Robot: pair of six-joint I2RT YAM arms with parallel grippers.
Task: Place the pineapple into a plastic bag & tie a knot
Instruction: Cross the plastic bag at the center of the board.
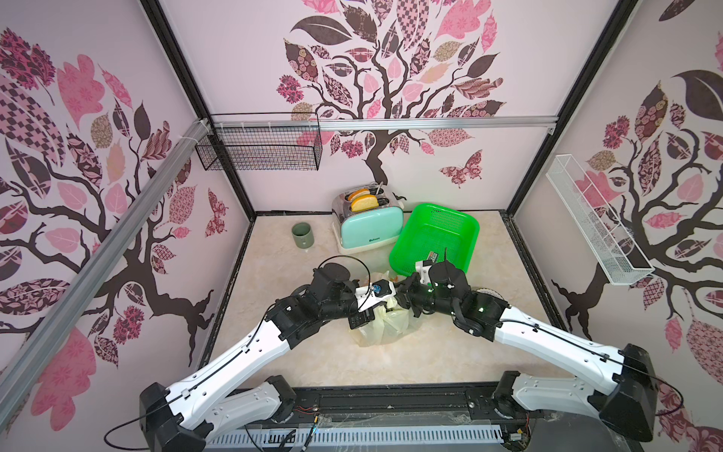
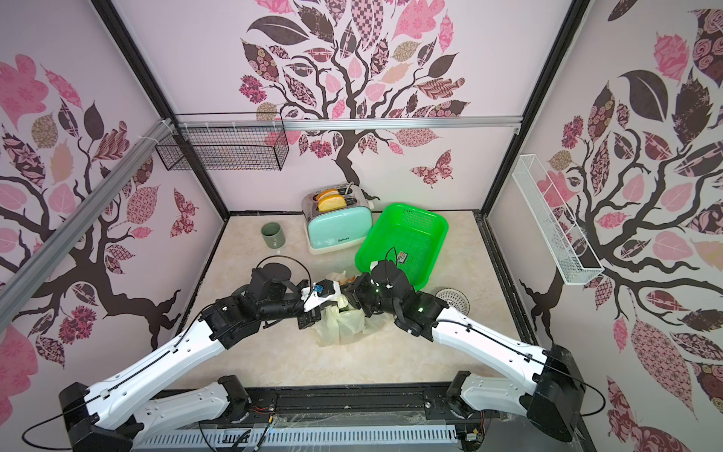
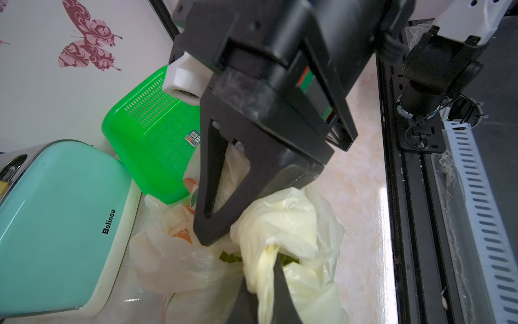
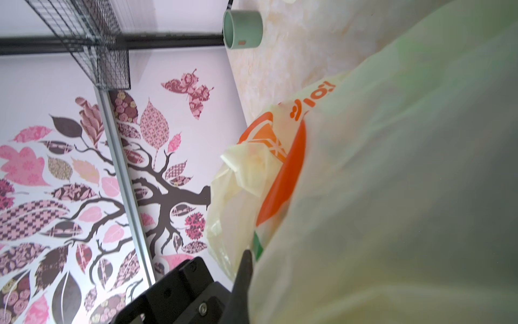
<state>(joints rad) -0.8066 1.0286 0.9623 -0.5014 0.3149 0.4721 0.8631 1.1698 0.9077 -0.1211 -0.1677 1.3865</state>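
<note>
Marble-look tabletop [image 1: 313,364], pink leaf-print walls. L gripper [image 3: 270,277] pressed shut, pinching a twisted handle of the plastic bag [image 3: 294,218]. R gripper [image 3: 213,237] also shut, tips in bag film, prob. gripping it. Dark green inside, prob. the pineapple [image 3: 229,256], so loading looks done; knot not yet formed. Bag thin, crinkly, translucent, just in front of the perforated green basket [image 3: 151,134].

plastic bag [image 3: 294,224] | pale-yellow, translucent, orange print | crumpled, handles gathered | on table [image 1: 313,352]

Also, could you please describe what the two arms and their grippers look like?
Both the left arm and right arm have white shells, black joints and thin black cables alongside. The left gripper and right gripper are black with tapered, wedge-shaped fingers.
</note>
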